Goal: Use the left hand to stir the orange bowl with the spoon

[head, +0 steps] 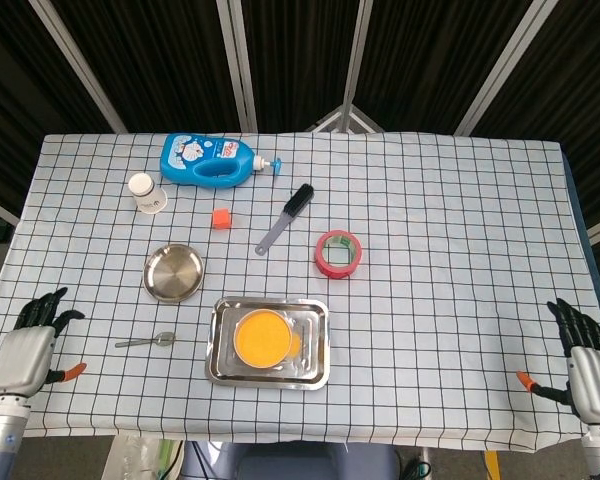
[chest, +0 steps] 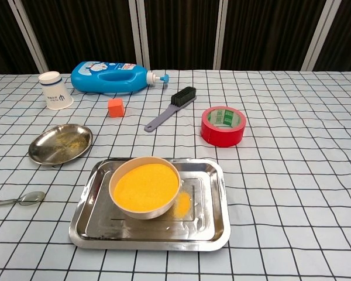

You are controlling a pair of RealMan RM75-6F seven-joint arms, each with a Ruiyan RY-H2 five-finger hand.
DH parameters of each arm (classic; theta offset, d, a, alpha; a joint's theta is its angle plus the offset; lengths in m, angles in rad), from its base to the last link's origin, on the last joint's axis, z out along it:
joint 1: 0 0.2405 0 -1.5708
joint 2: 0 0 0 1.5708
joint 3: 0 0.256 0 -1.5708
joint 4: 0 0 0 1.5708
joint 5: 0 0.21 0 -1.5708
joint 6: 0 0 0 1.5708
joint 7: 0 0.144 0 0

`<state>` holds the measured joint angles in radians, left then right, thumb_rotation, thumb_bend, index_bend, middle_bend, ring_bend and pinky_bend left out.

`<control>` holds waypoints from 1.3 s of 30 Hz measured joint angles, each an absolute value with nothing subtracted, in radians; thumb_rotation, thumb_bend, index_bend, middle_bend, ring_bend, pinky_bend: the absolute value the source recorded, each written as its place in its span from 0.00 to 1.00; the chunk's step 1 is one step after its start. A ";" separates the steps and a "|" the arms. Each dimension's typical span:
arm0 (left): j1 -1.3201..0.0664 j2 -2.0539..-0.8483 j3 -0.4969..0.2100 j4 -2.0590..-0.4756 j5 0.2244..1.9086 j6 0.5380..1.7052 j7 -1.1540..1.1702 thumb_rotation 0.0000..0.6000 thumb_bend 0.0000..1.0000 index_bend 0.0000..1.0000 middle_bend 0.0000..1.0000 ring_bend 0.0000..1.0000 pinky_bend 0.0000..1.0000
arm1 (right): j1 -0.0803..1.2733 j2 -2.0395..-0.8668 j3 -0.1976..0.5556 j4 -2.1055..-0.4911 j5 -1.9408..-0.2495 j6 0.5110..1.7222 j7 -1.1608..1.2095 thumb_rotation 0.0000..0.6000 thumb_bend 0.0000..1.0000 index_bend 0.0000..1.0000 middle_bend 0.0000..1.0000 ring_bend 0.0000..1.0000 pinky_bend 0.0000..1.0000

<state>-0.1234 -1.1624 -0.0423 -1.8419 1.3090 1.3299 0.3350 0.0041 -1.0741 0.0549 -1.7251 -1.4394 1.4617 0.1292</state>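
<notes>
The orange bowl (head: 261,337) (chest: 145,187), full of orange powder, stands in a steel tray (head: 316,368) (chest: 213,222) near the table's front edge. A small metal spoon (head: 147,341) (chest: 20,199) lies flat on the cloth left of the tray, bowl end toward the tray. My left hand (head: 27,352) hovers at the front left corner, fingers spread, holding nothing, well left of the spoon. My right hand (head: 589,367) sits at the front right corner, fingers spread and empty. Neither hand shows in the chest view.
A round steel dish (head: 173,272) (chest: 60,143) lies behind the spoon. Further back are a paper cup (head: 146,193), a blue bottle (head: 208,158), an orange cube (head: 220,217), a brush (head: 285,217) and a red tape roll (head: 339,254).
</notes>
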 measured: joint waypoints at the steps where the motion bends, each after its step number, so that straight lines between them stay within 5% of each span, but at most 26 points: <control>1: -0.133 -1.171 -0.048 -1.839 1.290 1.318 0.352 1.00 0.23 0.36 0.00 0.00 0.03 | 0.004 -1.074 0.055 -1.725 -1.439 1.462 0.131 1.00 0.20 0.00 0.00 0.00 0.00; 10: -0.224 -1.294 -0.083 -1.786 1.128 1.215 0.523 1.00 0.32 0.48 0.00 0.00 0.03 | 0.003 -1.073 0.055 -1.725 -1.440 1.463 0.133 1.00 0.20 0.00 0.00 0.00 0.00; 39: -0.301 -1.487 -0.082 -1.633 0.943 1.191 0.650 1.00 0.51 0.48 0.00 0.00 0.03 | 0.003 -1.072 0.054 -1.725 -1.439 1.460 0.138 1.00 0.20 0.00 0.00 0.00 0.00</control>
